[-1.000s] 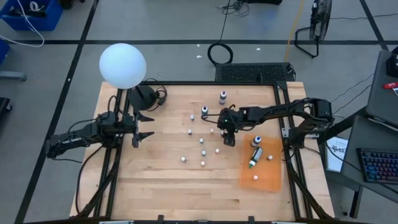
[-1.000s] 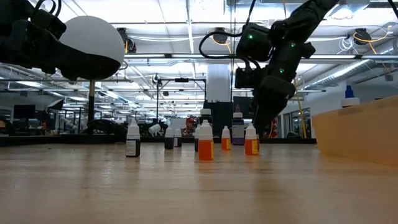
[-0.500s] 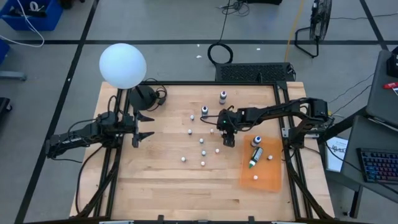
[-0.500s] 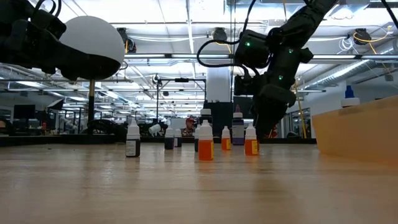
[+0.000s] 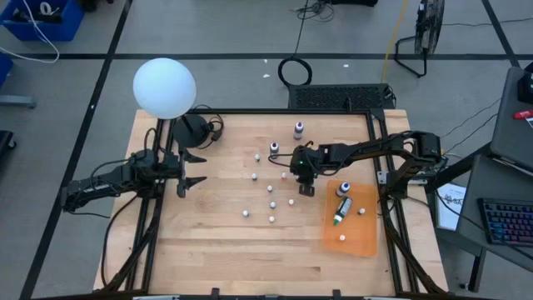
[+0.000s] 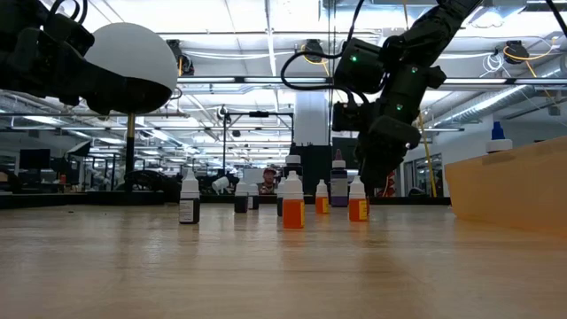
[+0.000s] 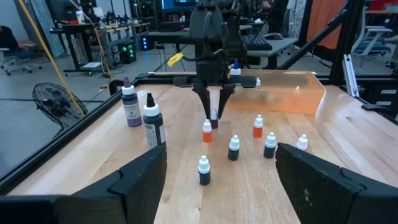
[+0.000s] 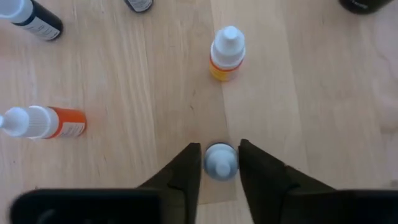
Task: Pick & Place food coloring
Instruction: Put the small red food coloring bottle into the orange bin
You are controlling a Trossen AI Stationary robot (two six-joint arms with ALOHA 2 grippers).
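1. Two arms are on my screen: the right gripper (image 5: 306,187) is down among the bottles near the middle of the table (image 5: 208,250), its fingers (image 8: 186,169) pressing in on the pale cap of one small bottle (image 8: 221,161). I judge this a pinch just forming, not yet proven firm.
2. Left gripper (image 5: 193,169) waits at about nine o'clock from the cluster, well apart from it, fingers spread wide and empty.
3. To do this step well, I would keep the cap centred between both fingers before lifting. The wrist view shows it sitting evenly between them, which is what I want.
4. I would lift straight up. An orange bottle (image 7: 207,131) stands just beside the gripped one, and a sideways drag could tip it.
5. Once clear, the carry goes toward four o'clock, where the orange tray (image 5: 368,242) already holds several bottles, one lying on its side (image 5: 342,210).
6. The gripped bottle looks tiny, with a rounded bluish-white cap; in the left wrist view its body appears dark. I cannot tell its liquid colour for sure.
7. Its neighbours are alike in shape: white dropper caps over orange, yellow or dark bodies, standing upright and scattered apart. Two taller bottles, a purple-topped one (image 7: 130,103) and a black one (image 7: 153,125), stand at about twelve o'clock from the cluster.
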